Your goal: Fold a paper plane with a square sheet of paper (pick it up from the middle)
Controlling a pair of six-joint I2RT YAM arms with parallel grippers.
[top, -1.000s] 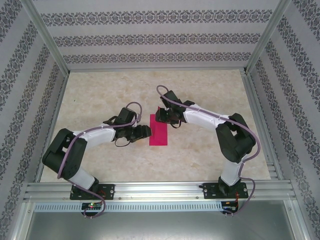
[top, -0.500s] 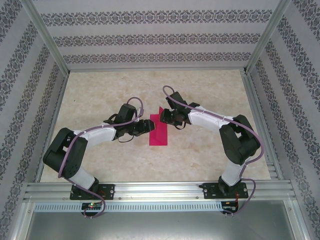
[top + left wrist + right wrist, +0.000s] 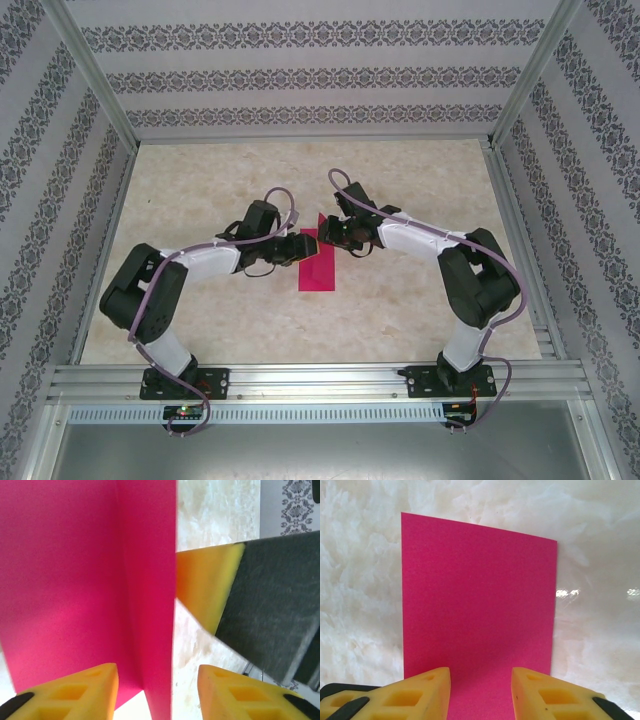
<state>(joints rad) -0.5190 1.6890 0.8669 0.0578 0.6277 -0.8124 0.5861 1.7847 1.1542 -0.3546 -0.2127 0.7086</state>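
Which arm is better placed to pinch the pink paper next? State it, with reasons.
Left, probably: the left gripper is open astride what looks like a raised flap of the square sheet of paper. The right gripper, also open, only faces its flat end.

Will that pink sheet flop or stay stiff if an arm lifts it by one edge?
Likely floppy: the pink sheet looks very thin and shows a crease. Probably very light, so it may slide on the glossy table.
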